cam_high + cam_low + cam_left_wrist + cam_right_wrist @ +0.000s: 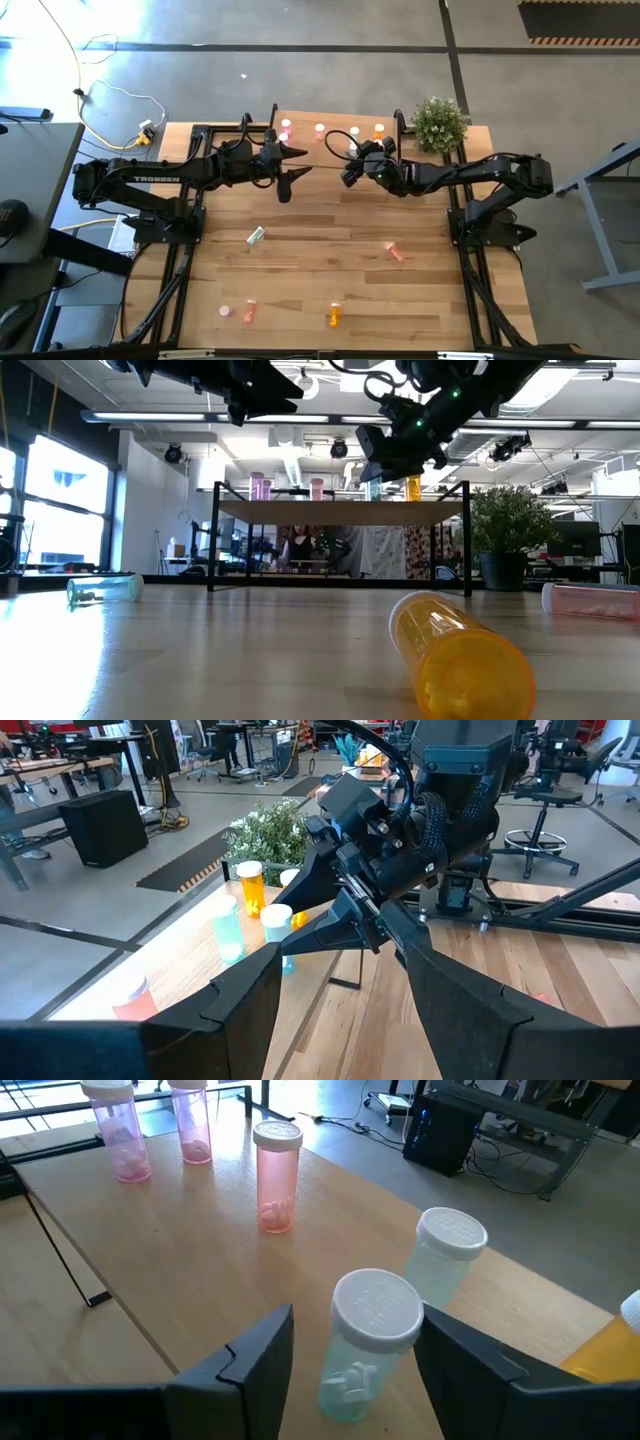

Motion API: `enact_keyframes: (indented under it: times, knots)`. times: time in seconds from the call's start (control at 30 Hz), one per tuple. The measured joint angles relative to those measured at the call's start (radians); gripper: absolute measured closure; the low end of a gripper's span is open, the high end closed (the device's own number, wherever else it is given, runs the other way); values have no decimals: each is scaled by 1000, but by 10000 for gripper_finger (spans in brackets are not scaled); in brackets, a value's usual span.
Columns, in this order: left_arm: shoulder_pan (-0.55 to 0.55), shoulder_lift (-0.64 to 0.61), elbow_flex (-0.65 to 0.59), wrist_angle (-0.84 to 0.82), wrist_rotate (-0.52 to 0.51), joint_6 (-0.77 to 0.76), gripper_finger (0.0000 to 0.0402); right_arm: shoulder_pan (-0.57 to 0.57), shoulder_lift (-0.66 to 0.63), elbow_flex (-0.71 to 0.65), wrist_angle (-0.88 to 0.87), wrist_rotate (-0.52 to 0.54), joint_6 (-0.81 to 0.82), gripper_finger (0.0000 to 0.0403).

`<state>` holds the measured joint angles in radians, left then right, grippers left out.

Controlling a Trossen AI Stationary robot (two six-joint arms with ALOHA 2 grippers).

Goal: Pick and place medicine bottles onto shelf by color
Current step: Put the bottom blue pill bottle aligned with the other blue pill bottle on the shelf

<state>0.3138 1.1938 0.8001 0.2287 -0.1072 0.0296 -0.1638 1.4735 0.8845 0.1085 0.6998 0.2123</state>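
Right gripper (352, 165) hangs over the shelf (200, 1270) at the far edge of the table (330, 260), jaws spread, a pale green bottle (368, 1342) standing upright on the board between the fingers (235, 1365); whether the pads touch it cannot be told. Second green bottle (445, 1265) stands just beside it, an orange bottle (250, 888) further along toward the potted plant (440, 122). Three pinkish bottles upright at the other end of the shelf: salmon one (277, 1177) nearest, two pink ones (120, 1130) behind. Left gripper (296, 177) hovers in front of the shelf, jaws spread, holding nothing. Still on the table, lying down: green bottle (256, 235) left of centre, salmon bottle (396, 252) right of centre, orange bottle (334, 316) and pink bottle (249, 311) near the front edge, with a white-capped bottle standing upright just beside the pink one.
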Motion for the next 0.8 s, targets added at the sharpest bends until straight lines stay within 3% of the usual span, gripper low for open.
enact_keyframes:
  times: [0.53,0.67,0.8]
  knots:
    - [0,0,0,0,0,0,193,0,-32,10,25,43,-5,210]
    - [0,0,0,0,0,0,193,0,-41,73,-14,44,-34,210]
    - [0,0,0,-1,0,0,193,7,-46,206,-172,19,-61,210]
